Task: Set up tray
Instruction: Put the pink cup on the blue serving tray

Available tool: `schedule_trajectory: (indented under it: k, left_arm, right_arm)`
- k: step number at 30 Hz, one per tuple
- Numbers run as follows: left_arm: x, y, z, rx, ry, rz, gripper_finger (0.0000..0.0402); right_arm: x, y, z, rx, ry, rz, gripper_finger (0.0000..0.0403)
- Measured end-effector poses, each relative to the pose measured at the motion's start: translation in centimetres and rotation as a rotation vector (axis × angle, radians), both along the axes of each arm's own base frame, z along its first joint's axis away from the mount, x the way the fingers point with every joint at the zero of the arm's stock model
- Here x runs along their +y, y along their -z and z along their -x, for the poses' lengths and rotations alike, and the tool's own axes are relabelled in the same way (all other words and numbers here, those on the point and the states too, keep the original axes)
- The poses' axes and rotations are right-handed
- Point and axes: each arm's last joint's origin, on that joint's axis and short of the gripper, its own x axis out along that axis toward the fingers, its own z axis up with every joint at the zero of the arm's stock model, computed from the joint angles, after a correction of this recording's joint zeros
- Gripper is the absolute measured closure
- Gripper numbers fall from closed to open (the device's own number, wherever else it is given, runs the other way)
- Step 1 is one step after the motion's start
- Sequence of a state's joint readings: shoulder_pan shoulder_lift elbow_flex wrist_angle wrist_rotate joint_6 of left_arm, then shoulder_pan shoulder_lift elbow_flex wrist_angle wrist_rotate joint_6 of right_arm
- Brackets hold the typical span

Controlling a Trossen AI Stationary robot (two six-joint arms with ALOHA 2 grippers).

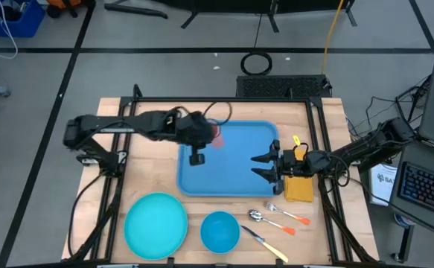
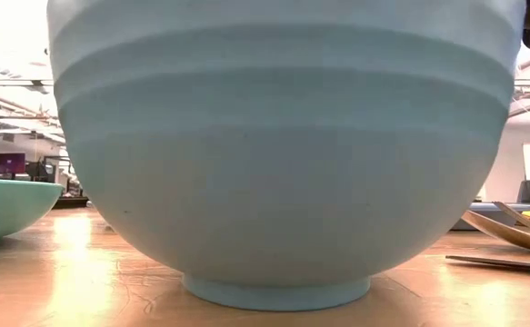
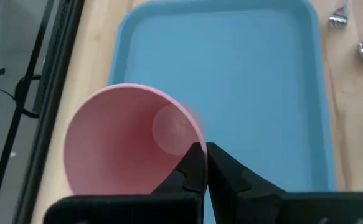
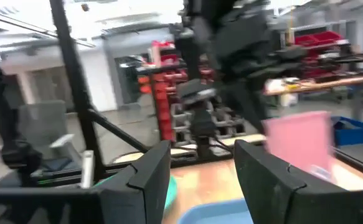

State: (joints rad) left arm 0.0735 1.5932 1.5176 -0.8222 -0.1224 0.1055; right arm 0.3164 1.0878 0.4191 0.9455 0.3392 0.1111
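One blue tray [image 1: 228, 160] lies at the centre of the high view, on the wooden table [image 1: 328, 119]. Over its upper-left corner the left gripper [image 3: 205, 163] pinches the rim of a pink cup [image 3: 128, 140]. At its right edge the right gripper [image 1: 263, 165] hangs with fingers spread, holding nothing. Below sit a turquoise plate [image 1: 155, 223], blue bowl [image 1: 219, 231] and cutlery [image 1: 276, 217].

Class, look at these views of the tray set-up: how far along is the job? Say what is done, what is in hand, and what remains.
Done: nothing sits on the tray yet. In hand: the left gripper is shut on the rim of a pink cup above the tray's left edge; the right gripper hangs open over its right edge. Left: the plate, bowl and cutlery still lie on the table.
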Motion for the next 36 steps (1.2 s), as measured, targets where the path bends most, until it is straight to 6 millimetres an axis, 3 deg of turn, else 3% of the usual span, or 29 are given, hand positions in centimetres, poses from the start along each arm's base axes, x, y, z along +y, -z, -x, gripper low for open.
schedule_trajectory:
  k: [7, 16, 24, 36]
  left_arm:
    - [1.7, -0.4, -3.9, -0.010, 0.050, 0.002, 0.0397]
    - [4.4, 1.5, -7.2, 0.026, 0.064, 0.040, 0.0397]
    - [5.4, 2.7, -7.7, 0.076, 0.075, 0.058, 0.0397]
    - [6.6, 4.4, -4.9, 0.369, -0.050, 0.065, 0.0397]
  right_arm:
    - [1.0, -0.5, 0.3, -0.057, -0.132, 0.036, 0.0236]
    - [2.8, -0.8, 1.1, -0.094, -0.208, 0.088, 0.0236]
    - [3.3, -0.9, 1.4, -0.103, -0.230, 0.083, 0.0236]
    - [3.5, -0.7, 1.4, -0.085, -0.244, 0.073, 0.0236]
